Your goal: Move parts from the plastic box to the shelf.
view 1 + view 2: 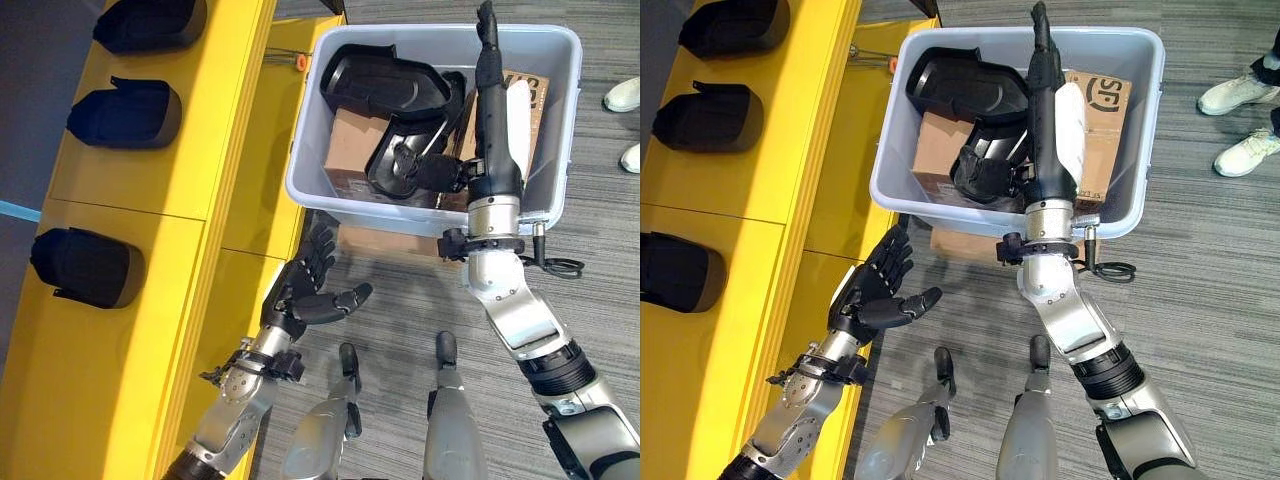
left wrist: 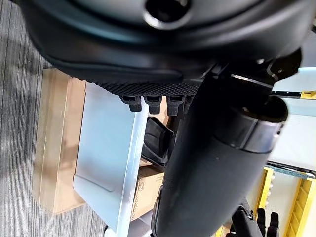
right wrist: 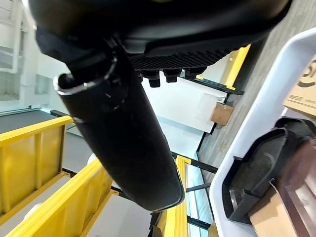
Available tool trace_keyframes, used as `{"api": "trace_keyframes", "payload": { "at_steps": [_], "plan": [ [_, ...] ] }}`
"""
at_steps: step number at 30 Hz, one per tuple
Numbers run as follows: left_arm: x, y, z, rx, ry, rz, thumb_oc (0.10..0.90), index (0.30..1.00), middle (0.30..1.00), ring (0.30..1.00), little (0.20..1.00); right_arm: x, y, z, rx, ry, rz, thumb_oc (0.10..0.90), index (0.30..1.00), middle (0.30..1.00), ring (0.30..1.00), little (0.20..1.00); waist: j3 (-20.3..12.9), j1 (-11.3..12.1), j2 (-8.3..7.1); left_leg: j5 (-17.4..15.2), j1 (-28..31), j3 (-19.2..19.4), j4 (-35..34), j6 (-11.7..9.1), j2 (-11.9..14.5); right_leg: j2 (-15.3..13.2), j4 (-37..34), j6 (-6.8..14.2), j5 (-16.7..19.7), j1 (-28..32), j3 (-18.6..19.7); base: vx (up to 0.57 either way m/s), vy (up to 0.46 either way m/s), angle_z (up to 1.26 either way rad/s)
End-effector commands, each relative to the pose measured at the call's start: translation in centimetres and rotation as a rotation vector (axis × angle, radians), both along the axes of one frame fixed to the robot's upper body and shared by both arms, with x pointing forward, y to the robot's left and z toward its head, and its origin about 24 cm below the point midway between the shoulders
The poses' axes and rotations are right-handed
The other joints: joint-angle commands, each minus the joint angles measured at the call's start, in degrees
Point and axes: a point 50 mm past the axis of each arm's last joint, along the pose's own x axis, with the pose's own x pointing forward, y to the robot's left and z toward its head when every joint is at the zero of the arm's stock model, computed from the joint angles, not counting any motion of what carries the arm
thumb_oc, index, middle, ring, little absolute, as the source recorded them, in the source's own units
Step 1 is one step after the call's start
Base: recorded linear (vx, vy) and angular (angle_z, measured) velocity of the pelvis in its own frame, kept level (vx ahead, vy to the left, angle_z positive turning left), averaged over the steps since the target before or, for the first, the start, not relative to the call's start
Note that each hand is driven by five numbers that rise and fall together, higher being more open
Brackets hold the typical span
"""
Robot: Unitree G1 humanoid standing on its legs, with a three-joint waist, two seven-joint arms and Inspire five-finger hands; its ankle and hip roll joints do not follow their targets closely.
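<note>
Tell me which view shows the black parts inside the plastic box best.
The left eye view: the plastic box lies open from above, both black parts beside the straight right hand. The right eye view shows them similarly; both wrist views catch just an edge of one.

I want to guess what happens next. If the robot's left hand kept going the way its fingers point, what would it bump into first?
Probably the grey plastic box: the open left hand points up at its near corner, though depth is unclear.

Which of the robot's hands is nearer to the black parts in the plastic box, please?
Right. The right hand reaches over the plastic box, above the black parts. The left hand hangs open outside the box, beside the yellow shelf.
</note>
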Motion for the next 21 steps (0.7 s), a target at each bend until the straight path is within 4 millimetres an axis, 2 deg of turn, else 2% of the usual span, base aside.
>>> {"api": "trace_keyframes", "payload": {
  "at_steps": [1, 5, 10, 12, 16, 19, 21],
  "plan": [
    [-1.1, -0.8, 4.6, -0.082, -0.249, -0.08, 0.9, 1.0, 1.0, 1.0, 1.0, -4.8, 3.4, 8.9, -0.152, -0.469, 0.16, 0.9, 1.0, 1.0, 1.0, 1.0, -0.77, 0.96, 0.72, -11.08, -0.69, -2.29, 7.95, -0.37, 0.45, -1.36, 6.73, -3.41, -10.26, -0.5, -1.29, 0.0, 0.0, 0.0],
    [-1.1, -0.4, 4.5, -0.069, -0.241, -0.096, 0.9, 1.0, 1.0, 1.0, 1.0, -4.1, 3.9, 10.0, -0.344, -0.486, 0.095, 0.9, 1.0, 1.0, 1.0, 1.0, -1.09, 2.23, 0.38, -11.0, -0.89, -2.98, 8.25, -0.5, 0.55, -1.57, 6.7, -3.44, -10.55, 0.06, -2.16, 0.0, -0.043, 0.04],
    [-1.3, 0.2, 4.4, -0.049, -0.228, -0.119, 0.9, 1.0, 1.0, 1.0, 1.0, -2.7, 3.5, 10.8, -0.495, -0.489, -0.021, 0.9, 1.0, 1.0, 1.0, 1.0, -1.49, 3.6, -0.39, -10.75, -1.05, -3.65, 8.38, -0.61, 0.96, -1.55, 6.71, -3.4, -10.74, 0.66, -3.29, 0.0, -0.06, 0.11],
    [-1.4, 0.3, 4.4, -0.039, -0.232, -0.129, 0.9, 1.0, 1.0, 1.0, 1.0, -2.3, 3.2, 10.8, -0.515, -0.487, -0.043, 0.9, 1.0, 1.0, 1.0, 1.0, -1.54, 3.82, -0.67, -10.74, -1.0, -3.78, 8.37, -0.64, 1.1, -1.59, 6.8, -3.27, -10.76, 0.74, -3.58, -0.01, -0.046, 0.1],
    [-1.2, 0.4, 4.6, -0.04, -0.233, -0.13, 0.9, 1.0, 1.0, 1.0, 1.0, -1.5, 3.8, 10.6, -0.711, -0.502, -0.131, 0.9, 1.0, 1.0, 1.0, 1.0, -1.53, 4.26, -0.89, -10.68, -1.02, -3.89, 8.52, -0.57, 1.3, -1.6, 6.76, -3.31, -10.8, 0.9, -3.84, 0.0, -0.024, 0.05],
    [-1.1, 0.8, 4.6, -0.024, -0.222, -0.132, 0.9, 1.0, 1.0, 1.0, 1.0, 0.3, 3.5, 10.7, -0.913, -0.46, -0.227, 0.9, 1.0, 1.0, 1.0, 1.0, -1.61, 5.41, -1.14, -10.36, -1.48, -4.48, 8.89, -0.77, 1.49, -1.69, 7.14, -3.36, -11.22, 1.18, -4.61, 0.0, -0.04, 0.1],
    [-0.9, 1.1, 4.6, -0.011, -0.222, -0.129, 0.9, 1.0, 1.0, 1.0, 1.0, 1.0, 3.1, 11.2, -0.969, -0.447, -0.277, 0.9, 1.0, 1.0, 1.0, 1.0, -1.39, 5.95, -1.47, -10.12, -1.9, -4.77, 8.96, -0.86, 1.59, -1.71, 7.27, -3.35, -11.18, 1.15, -5.06, -0.03, -0.066, 0.11]
  ]
}}
